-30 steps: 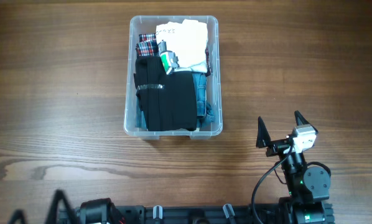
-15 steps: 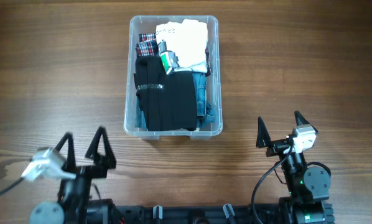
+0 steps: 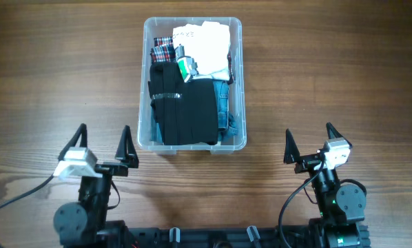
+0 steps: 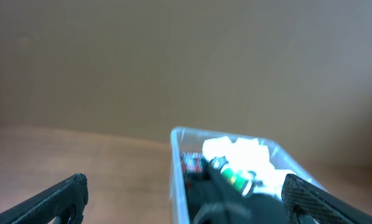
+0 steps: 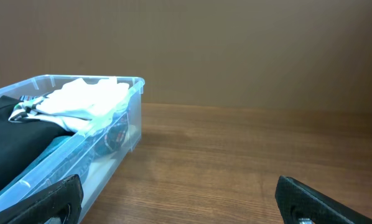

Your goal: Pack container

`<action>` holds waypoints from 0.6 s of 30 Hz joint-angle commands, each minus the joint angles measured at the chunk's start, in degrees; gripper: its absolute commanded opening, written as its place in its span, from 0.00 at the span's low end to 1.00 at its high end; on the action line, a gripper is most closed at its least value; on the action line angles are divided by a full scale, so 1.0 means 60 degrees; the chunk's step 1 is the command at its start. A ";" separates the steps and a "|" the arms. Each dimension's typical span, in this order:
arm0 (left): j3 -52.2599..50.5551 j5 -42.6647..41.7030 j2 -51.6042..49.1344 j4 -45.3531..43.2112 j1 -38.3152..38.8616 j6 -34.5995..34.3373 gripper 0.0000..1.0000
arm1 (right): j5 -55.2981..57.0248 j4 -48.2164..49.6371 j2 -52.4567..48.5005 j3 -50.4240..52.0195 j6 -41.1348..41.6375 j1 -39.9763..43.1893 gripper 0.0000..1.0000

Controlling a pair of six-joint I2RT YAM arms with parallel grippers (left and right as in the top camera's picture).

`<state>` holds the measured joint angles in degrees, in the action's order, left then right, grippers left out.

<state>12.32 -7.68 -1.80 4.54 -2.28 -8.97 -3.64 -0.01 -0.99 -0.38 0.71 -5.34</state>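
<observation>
The clear plastic container (image 3: 142,83) sits at the table's middle back, filled with folded clothes: black garments (image 3: 185,110), a white piece (image 3: 209,45), plaid cloth (image 3: 163,48), denim (image 3: 224,110) and a small green-and-white item (image 3: 186,67). My left gripper (image 3: 101,141) is open and empty, near the container's front left corner. My right gripper (image 3: 309,143) is open and empty, to the container's front right. The container also shows blurred in the left wrist view (image 4: 176,162) and at the left of the right wrist view (image 5: 133,102).
Bare wooden table (image 3: 330,69) surrounds the container on all sides. The arm bases stand at the front edge.
My left arm has come down from the front left edge and moved right and forward, its open gripper now near the container's front left corner. The right arm has not moved.
</observation>
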 commanded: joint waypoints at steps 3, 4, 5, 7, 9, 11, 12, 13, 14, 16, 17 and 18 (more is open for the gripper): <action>-0.0758 -0.0186 0.0117 -0.0437 0.0055 0.0466 1.00 | -0.0117 0.0029 0.0066 0.0015 -0.0117 0.0036 1.00; -0.0805 -0.0182 0.0117 -0.0433 0.0055 0.0466 1.00 | -0.0117 0.0029 0.0066 0.0015 -0.0117 0.0036 1.00; -0.0878 -0.0182 0.0117 -0.0433 0.0055 0.0470 1.00 | -0.0117 0.0029 0.0066 0.0011 -0.0117 0.0036 1.00; -0.1075 -0.0178 0.0124 -0.0444 0.0051 0.0466 1.00 | -0.0117 0.0029 0.0066 0.0015 -0.0117 0.0036 1.00; -0.1257 -0.0178 0.0153 -0.0437 0.0055 0.0463 1.00 | -0.0117 0.0029 0.0066 0.0015 -0.0117 0.0036 1.00; -0.1370 -0.0182 0.0200 -0.0364 0.0055 0.0463 1.00 | -0.0117 0.0029 0.0066 0.0011 -0.0117 0.0036 1.00; -0.1395 -0.0182 0.0222 -0.0321 0.0055 0.0463 1.00 | -0.0117 0.0029 0.0066 0.0015 -0.0117 0.0036 1.00; -0.1421 -0.0178 0.0277 -0.0175 0.0055 0.0466 1.00 | -0.0117 0.0029 0.0066 0.0011 -0.0117 0.0036 1.00; -0.1432 -0.0175 0.0277 -0.0066 0.0051 0.0470 1.00 | -0.0117 0.0029 0.0066 0.0015 -0.0117 0.0040 1.00; -0.1435 -0.0168 0.0277 0.0280 0.0051 0.0470 1.00 | -0.0117 0.0029 0.0066 0.0015 -0.0117 0.0036 1.00; -0.1439 -0.0171 0.0277 0.0397 0.0051 0.0466 1.00 | -0.0117 0.0029 0.0066 0.0015 -0.0117 0.0036 1.00; -0.1446 -0.0171 0.0277 0.0579 0.0055 0.0466 1.00 | -0.0117 0.0029 0.0066 0.0015 -0.0117 0.0036 1.00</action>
<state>4.32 -8.05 -0.86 6.28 -2.28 -7.53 -3.64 -0.01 -0.99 -0.38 0.71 -5.34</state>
